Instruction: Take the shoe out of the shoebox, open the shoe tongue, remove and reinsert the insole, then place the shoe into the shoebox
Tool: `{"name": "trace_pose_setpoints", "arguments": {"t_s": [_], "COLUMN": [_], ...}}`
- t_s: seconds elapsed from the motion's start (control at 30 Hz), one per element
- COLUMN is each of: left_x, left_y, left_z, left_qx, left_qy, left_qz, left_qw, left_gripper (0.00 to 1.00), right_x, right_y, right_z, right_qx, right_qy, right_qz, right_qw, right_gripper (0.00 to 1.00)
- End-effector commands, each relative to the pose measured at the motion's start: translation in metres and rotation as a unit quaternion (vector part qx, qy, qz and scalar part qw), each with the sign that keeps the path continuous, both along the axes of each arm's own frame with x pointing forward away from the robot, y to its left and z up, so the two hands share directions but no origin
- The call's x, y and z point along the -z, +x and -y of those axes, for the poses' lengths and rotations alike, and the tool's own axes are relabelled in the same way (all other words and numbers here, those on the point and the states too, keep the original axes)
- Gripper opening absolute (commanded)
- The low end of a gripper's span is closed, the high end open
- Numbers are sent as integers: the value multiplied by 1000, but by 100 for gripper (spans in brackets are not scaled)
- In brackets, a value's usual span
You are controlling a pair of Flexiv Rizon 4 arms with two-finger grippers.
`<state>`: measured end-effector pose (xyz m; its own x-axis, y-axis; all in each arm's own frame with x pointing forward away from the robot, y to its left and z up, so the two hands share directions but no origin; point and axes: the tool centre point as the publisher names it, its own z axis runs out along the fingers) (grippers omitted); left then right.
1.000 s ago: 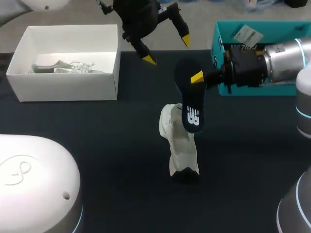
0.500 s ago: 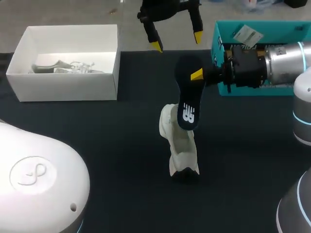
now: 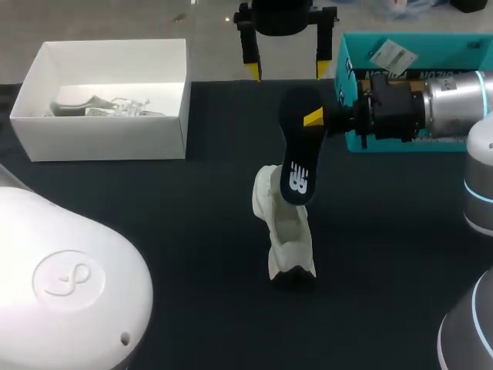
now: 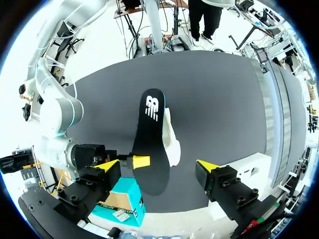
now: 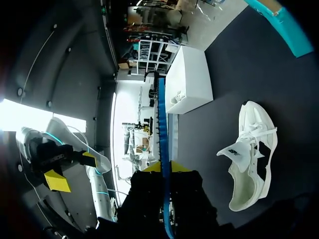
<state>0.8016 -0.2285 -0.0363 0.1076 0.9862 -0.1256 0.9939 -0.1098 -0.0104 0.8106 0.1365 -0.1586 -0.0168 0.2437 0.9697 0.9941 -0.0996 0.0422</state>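
A white shoe (image 3: 283, 231) lies on the black table, its opening facing up; the right wrist view shows it upright. Above it hangs the dark insole (image 3: 299, 150), tilted heel down, with my right gripper (image 3: 312, 121) shut on its toe end. In the right wrist view the insole (image 5: 162, 129) is edge-on, rising from between the fingers of that gripper (image 5: 164, 168). My left gripper (image 3: 286, 75) stands open at the table's far edge, behind the insole. From the left wrist the insole (image 4: 149, 142) lies ahead of the spread left gripper (image 4: 157, 166).
The white shoebox (image 3: 166, 127) stands at the far left with a second white shoe (image 3: 100, 105) in it. A teal box (image 3: 344, 54) sits at the far right, behind my right arm. My left arm's white housing (image 3: 69, 285) covers the near left corner.
My left gripper has swung right and turned until its fingers point down behind the insole. The insole's heel has tilted slightly left over the shoe. The left arm's housing has shifted right.
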Motion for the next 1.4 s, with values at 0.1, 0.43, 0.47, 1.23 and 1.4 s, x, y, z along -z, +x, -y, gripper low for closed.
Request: {"name": "trace_pose_setpoints", "arguments": {"t_s": [0.1,0.43,0.47,1.23,1.4], "left_x": [-1,-1,-1,-26,-27], "left_y": [-1,-4,-4,-17,-18], "left_z": [-2,0,0,-38,-40], "left_qx": [-8,-6,-6,-25,-26], "left_qy": [-22,-32,-32,-510,-520], "left_qz": [0,-4,-3,-33,-39], "left_qw": [1000,999,999,859,853], "left_gripper": [100,100,100,100,100], "right_x": [0,1,1,-9,-17], "right_y": [-2,-4,-4,-9,-8], "right_z": [-1,-2,-2,17,24], "right_qx": [0,-3,-4,8,5], "right_qy": [-1,1,1,0,-3], "right_qz": [1,-2,-2,6,15], "right_qw": [1000,1000,1000,1000,1000], "right_gripper": [0,0,0,0,0]}}
